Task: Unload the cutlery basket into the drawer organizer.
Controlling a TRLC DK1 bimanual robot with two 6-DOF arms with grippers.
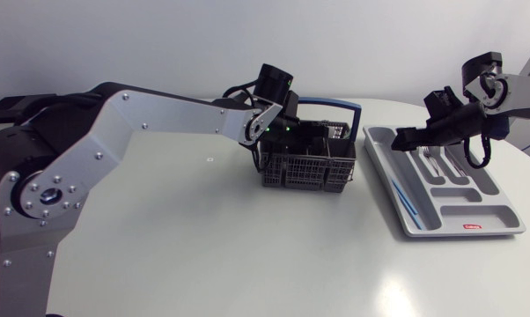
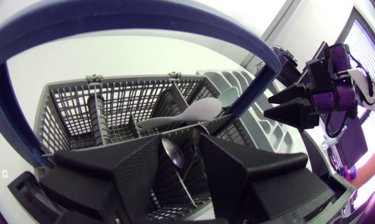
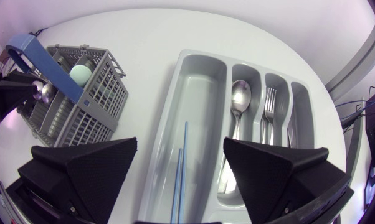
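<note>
My left arm (image 1: 159,119) comes in across the white table (image 1: 203,246) and ends in the dark grey plastic mesh cutlery basket (image 1: 307,169), under the basket's arched blue handle (image 2: 144,18). In the left wrist view the left gripper (image 2: 179,140) stands astride a polished metal spoon (image 2: 172,154). Its fingers are narrowly apart, and the bowl lies close against one of them with a sliver of gap to the other, so I judge the spoon is not clamped yet. The spoon stands near upright, bowl up, its handle running down into the compartment below the fingertips. Beyond it a pale plastic serving spoon (image 2: 199,112) leans across the next compartment.

The relation that matters is that the spoon's long axis runs roughly along the fingers. I expect to close on the neck and draw it straight up, keeping off the blue handle above.

Just to the right of the basket lies the light grey moulded drawer organizer (image 1: 441,220). Its compartments hold two thin blue sticks (image 3: 185,149), a second metal spoon (image 3: 240,96) and some forks (image 3: 268,102), all lying lengthwise. My right gripper (image 3: 180,142) hovers over the organizer with its fingers spread wide and nothing between them. It is well apart from the basket, so the left arm is plainly the nearer one.
</note>
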